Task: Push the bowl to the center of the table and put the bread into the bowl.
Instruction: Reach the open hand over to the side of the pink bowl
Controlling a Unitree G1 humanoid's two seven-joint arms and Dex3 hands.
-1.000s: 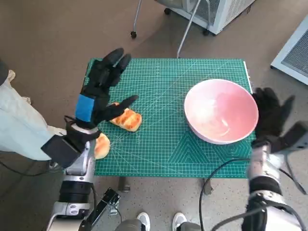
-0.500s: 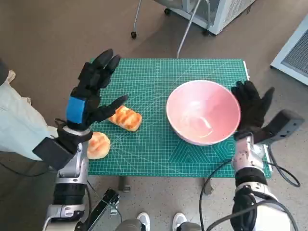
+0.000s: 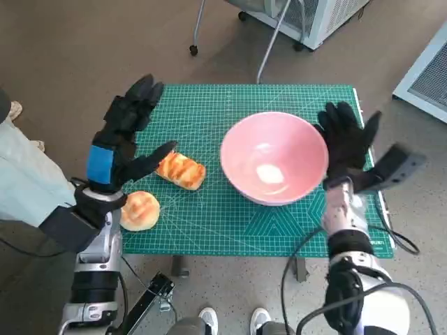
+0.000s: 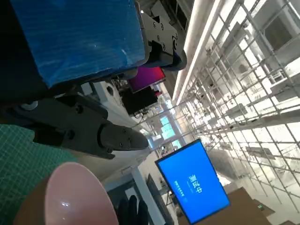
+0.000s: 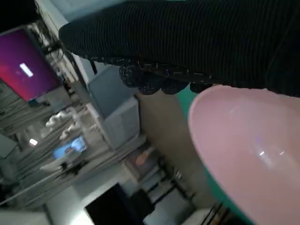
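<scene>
One pink bowl (image 3: 274, 158) is touching the spread, empty right hand (image 3: 345, 142) fingers; two breads, glazed roll (image 3: 181, 171) and round bun (image 3: 139, 210), are lying just beside the splayed, empty left hand (image 3: 120, 139).

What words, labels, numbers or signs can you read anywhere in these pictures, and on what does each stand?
Blue screen, left wrist view: white characters, too small to read.
Purple screen, right wrist view: a bright mark, blurred, unreadable.
Green mat: printed grid lines only; no readable numbers.
Nothing else bears text.

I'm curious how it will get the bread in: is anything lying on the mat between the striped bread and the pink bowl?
Nothing visible does. Only bare green mat lies between the striped bread and the pink bowl. The round bun sits off to the side.
</scene>
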